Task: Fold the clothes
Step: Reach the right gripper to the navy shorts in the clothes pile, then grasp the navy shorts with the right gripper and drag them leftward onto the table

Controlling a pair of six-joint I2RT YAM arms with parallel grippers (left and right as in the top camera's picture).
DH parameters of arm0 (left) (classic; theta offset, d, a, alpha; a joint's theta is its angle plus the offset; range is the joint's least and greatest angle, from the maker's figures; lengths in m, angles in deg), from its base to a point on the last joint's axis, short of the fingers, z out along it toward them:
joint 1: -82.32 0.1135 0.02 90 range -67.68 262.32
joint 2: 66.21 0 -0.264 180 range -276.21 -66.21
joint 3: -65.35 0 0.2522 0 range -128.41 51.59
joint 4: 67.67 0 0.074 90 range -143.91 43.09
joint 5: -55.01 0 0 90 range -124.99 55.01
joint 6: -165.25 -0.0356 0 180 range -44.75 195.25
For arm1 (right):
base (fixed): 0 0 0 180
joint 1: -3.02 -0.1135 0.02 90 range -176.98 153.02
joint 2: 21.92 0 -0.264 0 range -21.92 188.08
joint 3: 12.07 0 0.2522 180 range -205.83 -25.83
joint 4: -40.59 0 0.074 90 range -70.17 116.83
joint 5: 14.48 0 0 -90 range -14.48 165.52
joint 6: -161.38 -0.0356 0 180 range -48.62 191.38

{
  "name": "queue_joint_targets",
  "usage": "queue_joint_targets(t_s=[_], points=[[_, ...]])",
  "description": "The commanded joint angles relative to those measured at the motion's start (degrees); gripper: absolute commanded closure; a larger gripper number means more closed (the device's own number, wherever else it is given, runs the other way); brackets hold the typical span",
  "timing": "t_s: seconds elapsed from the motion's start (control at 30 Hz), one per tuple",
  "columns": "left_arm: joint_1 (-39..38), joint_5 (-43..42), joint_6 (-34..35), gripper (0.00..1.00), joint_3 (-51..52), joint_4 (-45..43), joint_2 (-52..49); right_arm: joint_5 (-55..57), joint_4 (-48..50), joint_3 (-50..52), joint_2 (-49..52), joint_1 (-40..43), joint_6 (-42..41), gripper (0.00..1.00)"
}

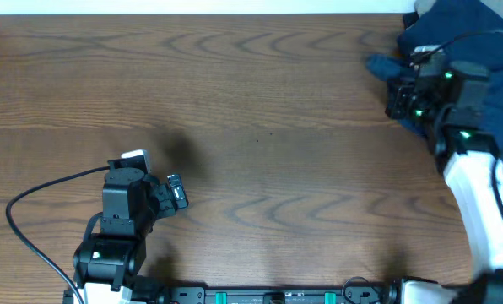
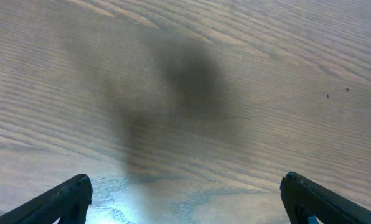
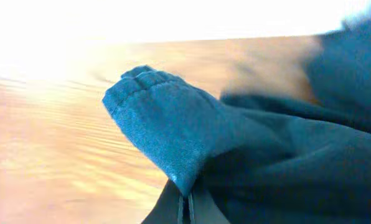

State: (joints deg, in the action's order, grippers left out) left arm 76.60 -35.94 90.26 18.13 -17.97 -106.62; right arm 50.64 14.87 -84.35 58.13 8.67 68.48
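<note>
Blue garment (image 3: 167,124) pinched in right gripper (image 3: 187,206) | left gripper (image 2: 185,194) spread wide, far from it

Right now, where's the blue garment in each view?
Overhead: garment in the top right corner, at the table's edge.
Left wrist: not in it; only table shows.
Right wrist: fills the centre and right, with a hemmed fold pointing up and left.
Shared landmark: the wood-grain table, seen in all three views.
</note>
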Motion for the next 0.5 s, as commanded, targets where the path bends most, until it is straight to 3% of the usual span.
queue_joint_targets(t_s=[0.0,0.13,0.3,0.47], points=[[0.28,0.07,0.07,0.02,-1.29,0.04,0.04,-18.08,-2.80,0.00,-2.21,-3.50,-1.84,0.99],[0.28,0.07,0.07,0.02,-1.29,0.04,0.04,-24.74,-4.52,0.02,-2.40,-10.23,-3.34,0.99],[0.28,0.07,0.07,0.02,-1.29,0.04,0.04,-24.15,-0.44,0.02,-1.42,-21.99,-5.27,0.99],[0.28,0.07,0.07,0.02,-1.29,0.04,0.04,-10.84,3.32,0.02,-0.42,-32.52,-8.02,0.99]])
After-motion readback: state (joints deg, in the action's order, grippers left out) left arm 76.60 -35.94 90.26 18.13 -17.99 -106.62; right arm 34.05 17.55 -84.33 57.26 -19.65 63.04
